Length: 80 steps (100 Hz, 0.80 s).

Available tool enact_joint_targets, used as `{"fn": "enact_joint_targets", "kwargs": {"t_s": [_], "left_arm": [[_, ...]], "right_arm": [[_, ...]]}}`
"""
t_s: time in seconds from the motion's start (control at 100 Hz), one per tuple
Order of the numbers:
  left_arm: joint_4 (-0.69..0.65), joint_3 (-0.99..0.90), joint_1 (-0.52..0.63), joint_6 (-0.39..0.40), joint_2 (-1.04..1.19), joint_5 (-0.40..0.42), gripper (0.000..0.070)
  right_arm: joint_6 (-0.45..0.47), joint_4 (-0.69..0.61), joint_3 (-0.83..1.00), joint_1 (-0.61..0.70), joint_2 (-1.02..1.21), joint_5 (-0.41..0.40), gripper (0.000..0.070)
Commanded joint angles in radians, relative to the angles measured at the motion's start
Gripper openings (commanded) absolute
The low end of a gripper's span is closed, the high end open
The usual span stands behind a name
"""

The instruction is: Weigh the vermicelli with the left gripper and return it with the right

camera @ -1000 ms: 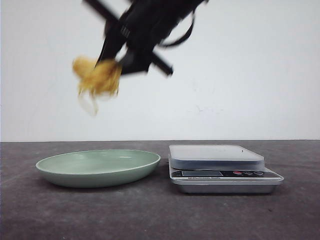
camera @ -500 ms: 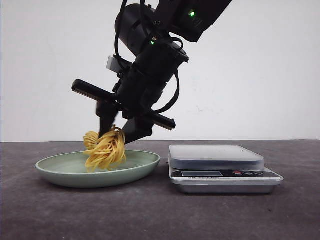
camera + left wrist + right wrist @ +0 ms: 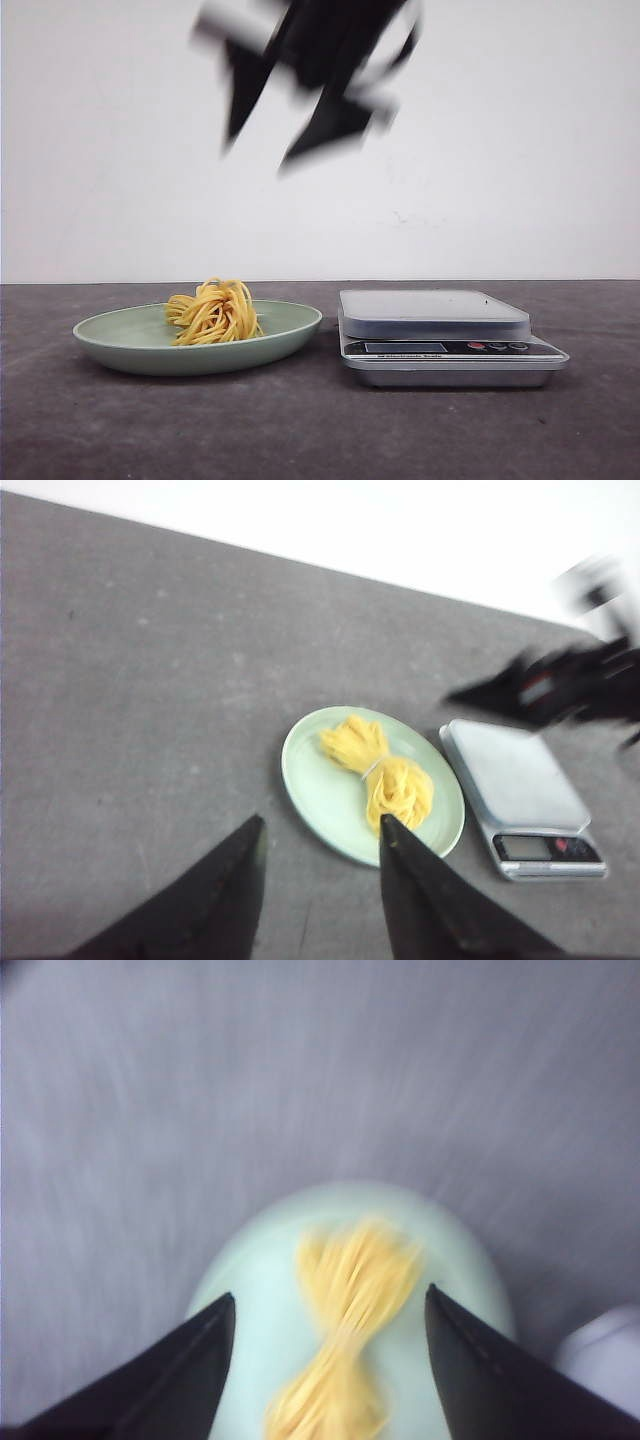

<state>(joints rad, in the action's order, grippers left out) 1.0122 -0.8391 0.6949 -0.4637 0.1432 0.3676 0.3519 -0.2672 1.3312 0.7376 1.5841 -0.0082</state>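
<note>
The yellow vermicelli bundle [image 3: 213,312] lies in the pale green plate [image 3: 120,345], left of the silver scale [image 3: 435,312]. My right gripper [image 3: 262,152] is blurred, high above the plate, open and empty. In the right wrist view its fingers [image 3: 328,1295] stand wide apart over the vermicelli [image 3: 350,1280] and plate [image 3: 250,1290]. My left gripper [image 3: 321,822] is open and empty, well back from the plate [image 3: 310,780]; it is out of the front view. The left wrist view also shows the vermicelli [image 3: 385,775], scale [image 3: 515,780] and blurred right gripper [image 3: 540,685].
The scale's platform [image 3: 430,300] is bare, with a display and buttons on its front [image 3: 445,348]. The dark grey table [image 3: 300,430] runs to a white wall behind.
The right gripper lowered the vermicelli into the plate, let it go and has risen fast, now open above the plate. The bundle rests in the plate.
</note>
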Motion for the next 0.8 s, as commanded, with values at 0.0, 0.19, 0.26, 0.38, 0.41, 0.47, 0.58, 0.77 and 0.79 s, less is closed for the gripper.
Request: {"fn": "enact_joint_targets", "kwargs": {"t_s": [0.0,0.19,0.26,0.38,0.41,0.47,0.58,0.77,0.79], "left_arm": [[-0.009,-0.013,0.006,0.007,-0.002,0.001,0.0195],[-0.003,-0.013,0.006,0.013,-0.002,-0.002,0.0195],[-0.011,-0.013,0.006,0.016,-0.002,-0.002,0.0196],[-0.033,-0.013,0.006,0.026,-0.002,-0.002,0.0195],[-0.041,-0.013,0.006,0.034,-0.002,-0.002,0.0195],[-0.055,-0.013,0.006,0.038,-0.002,-0.002,0.0195],[-0.082,-0.013,0.006,0.056,0.000,-0.002,0.0195],[-0.114,-0.012,0.006,0.063,0.000,-0.002,0.0195],[-0.116,-0.012,0.006,0.063,0.000,-0.002,0.0195]], "right_arm": [[-0.116,-0.009,0.025,-0.006,-0.116,0.024,0.0373],[-0.253,-0.114,0.025,-0.027,-0.484,0.108,0.0373],[-0.308,-0.181,0.025,-0.026,-0.595,0.154,0.0373],[-0.380,-0.330,0.025,-0.014,-0.769,0.301,0.0412],[-0.388,-0.367,0.025,-0.010,-0.806,0.329,0.0419],[-0.387,-0.447,0.025,-0.006,-0.882,0.368,0.0419],[-0.378,-0.586,0.025,-0.006,-1.010,0.422,0.0419],[-0.310,-0.747,0.014,-0.022,-1.184,0.455,0.0421],[-0.302,-0.756,0.009,-0.026,-1.200,0.454,0.0421]]}}
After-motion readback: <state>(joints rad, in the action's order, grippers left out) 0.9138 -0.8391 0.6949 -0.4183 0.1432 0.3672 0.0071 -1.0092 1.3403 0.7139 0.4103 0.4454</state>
